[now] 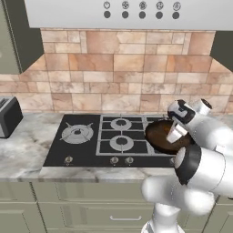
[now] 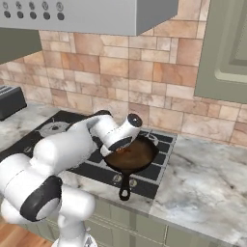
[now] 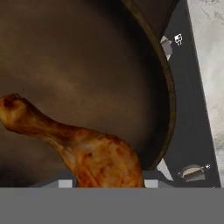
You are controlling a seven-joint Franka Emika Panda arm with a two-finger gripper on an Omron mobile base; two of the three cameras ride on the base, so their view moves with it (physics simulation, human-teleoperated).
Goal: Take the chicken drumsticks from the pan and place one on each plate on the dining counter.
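**Arm bent low over the pan on the hob**

The white arm (image 2: 72, 144) reaches down into the dark pan (image 2: 137, 155), which sits on the black hob (image 2: 159, 144) with its handle pointing toward the marble surface's (image 2: 207, 183) front edge. An orange-brown drumstick piece (image 2: 121, 150) shows just beneath the hand. A toaster (image 2: 10, 101) stands far left.

Drumstick (image 3: 87, 151) in the pan (image 2: 137, 157); pan on the hob's (image 1: 86, 139) right
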